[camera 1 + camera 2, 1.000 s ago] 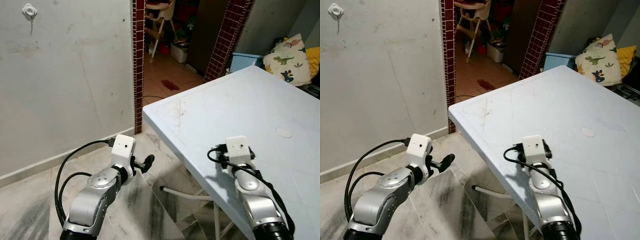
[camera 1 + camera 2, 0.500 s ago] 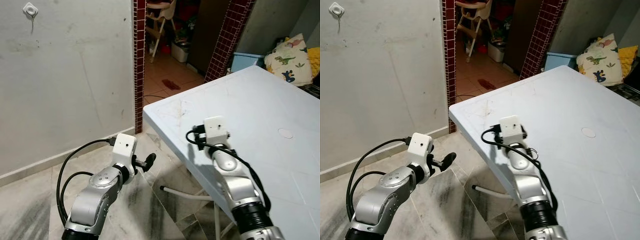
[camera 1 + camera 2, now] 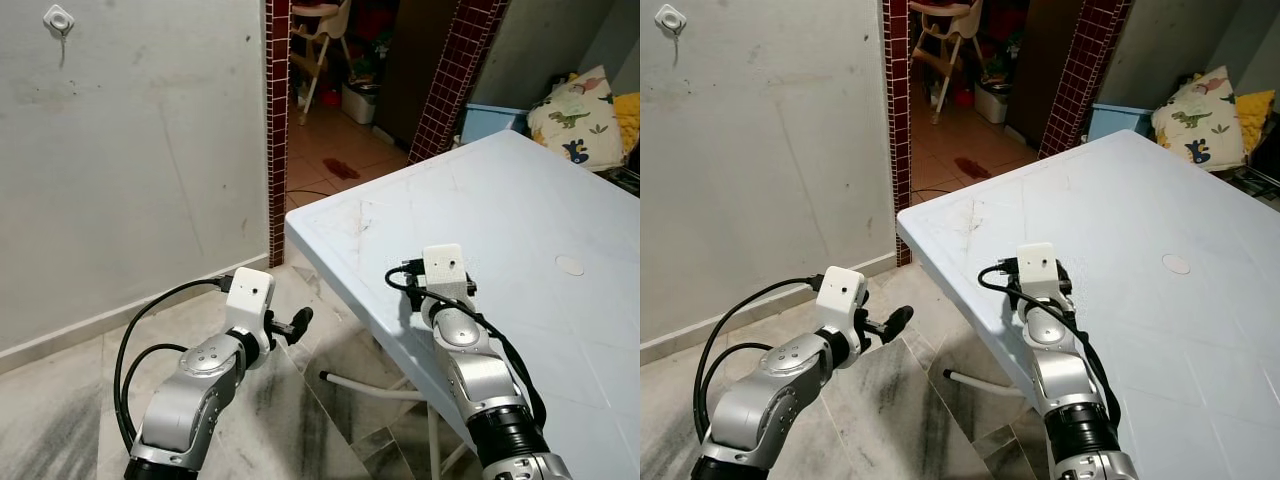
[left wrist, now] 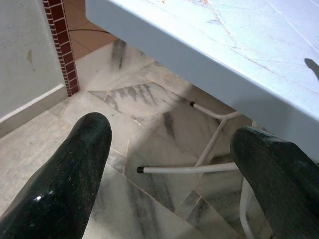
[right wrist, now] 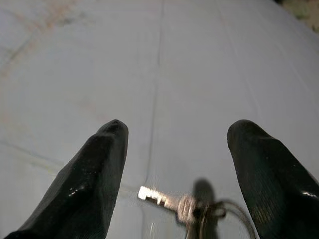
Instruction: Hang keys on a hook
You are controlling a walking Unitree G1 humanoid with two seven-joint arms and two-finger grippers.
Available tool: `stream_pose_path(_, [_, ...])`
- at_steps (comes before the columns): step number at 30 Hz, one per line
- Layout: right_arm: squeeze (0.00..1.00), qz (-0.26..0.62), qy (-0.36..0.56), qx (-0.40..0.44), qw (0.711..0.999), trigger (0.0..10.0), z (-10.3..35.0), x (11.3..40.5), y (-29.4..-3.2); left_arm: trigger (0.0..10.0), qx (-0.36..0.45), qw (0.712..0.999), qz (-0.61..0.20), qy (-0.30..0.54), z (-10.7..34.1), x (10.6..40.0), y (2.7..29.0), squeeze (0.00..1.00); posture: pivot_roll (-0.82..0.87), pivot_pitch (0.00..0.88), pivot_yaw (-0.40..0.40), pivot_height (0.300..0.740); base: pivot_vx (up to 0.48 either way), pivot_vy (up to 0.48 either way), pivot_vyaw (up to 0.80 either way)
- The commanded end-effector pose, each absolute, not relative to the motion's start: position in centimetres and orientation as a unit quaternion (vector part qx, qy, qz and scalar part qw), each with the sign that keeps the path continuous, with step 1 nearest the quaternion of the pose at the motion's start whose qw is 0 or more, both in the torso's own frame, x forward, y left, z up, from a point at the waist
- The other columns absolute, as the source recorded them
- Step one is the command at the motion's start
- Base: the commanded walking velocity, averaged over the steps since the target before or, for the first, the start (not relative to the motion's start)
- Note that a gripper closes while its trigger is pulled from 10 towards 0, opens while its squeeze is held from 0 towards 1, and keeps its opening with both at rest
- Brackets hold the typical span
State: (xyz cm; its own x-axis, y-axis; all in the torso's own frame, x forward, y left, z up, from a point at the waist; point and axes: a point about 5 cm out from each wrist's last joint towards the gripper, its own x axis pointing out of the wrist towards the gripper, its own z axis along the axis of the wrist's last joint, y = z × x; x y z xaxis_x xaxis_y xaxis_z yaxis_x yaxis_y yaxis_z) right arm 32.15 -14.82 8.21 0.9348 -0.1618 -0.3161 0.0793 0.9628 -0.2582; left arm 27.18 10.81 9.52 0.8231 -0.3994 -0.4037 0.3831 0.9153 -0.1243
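The setting is a room with a marbled tile floor (image 3: 300,400), a grey plaster wall (image 3: 140,170) and a pale blue worktop (image 3: 500,220) occupying the right half of the head views. Nearest the camera, the left gripper (image 4: 172,149) is held high above the floor beside the worktop's near corner; its jaws stand wide open and hold nothing, with the white tube legs (image 4: 199,167) of the worktop visible between the two black fingers (image 4: 70,169). The right gripper (image 5: 174,144) is positioned over the worktop near its front edge, pointing along the surface; its jaws are likewise spread wide and grip nothing. The keys (image 5: 187,208), a silver key on a thin wire ring, lie flat on the worktop between the right gripper's fingers and close to the wrist, touching neither finger as far as the right wrist view shows. Further along the worktop a small round mark (image 3: 569,265) is visible. A white hook (image 3: 59,19) is fixed high on the wall, well apart from both grippers. Beyond the wall's end stands a red brick pillar (image 3: 277,120), and past it an open doorway with a high chair (image 3: 318,40). At far right, a dinosaur-print cushion (image 3: 580,118) rests behind the worktop
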Motion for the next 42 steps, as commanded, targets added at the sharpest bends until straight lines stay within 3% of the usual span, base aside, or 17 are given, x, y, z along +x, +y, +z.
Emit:
stream_pose_path(1, [0.00,-0.073,0.173,-0.118,0.975,10.0,8.4,31.8,-15.1,10.0,-0.014,0.954,-0.205,0.220,9.5,27.1,10.8,0.00,0.14,0.000,-0.092,0.740,0.000,0.000,0.00])
stream_pose_path(17, [0.00,-0.046,0.240,-0.047,0.968,10.0,5.8,27.7,-16.5,10.0,-0.014,0.952,-0.209,0.224,9.3,27.0,10.6,0.00,0.13,0.000,-0.091,0.740,0.000,0.000,0.00])
stream_pose_path(22, [0.00,0.028,0.245,-0.018,0.969,10.0,5.9,26.9,-15.5,10.0,-0.014,0.952,-0.209,0.223,9.3,27.0,10.6,0.00,0.13,0.000,-0.091,0.740,0.000,0.000,0.00])
stream_pose_path(34, [0.00,0.042,0.250,-0.066,0.965,10.0,7.5,25.5,-17.2,10.0,-0.015,0.953,-0.206,0.220,9.3,27.2,10.6,0.00,0.12,0.000,-0.100,0.740,0.000,0.000,0.00])
stream_pose_path(42, [0.00,0.022,0.228,-0.080,0.970,10.0,8.7,26.4,-19.0,10.0,-0.020,0.953,-0.210,0.216,9.6,27.7,10.5,0.00,0.11,0.000,-0.097,0.740,0.000,0.000,0.00])
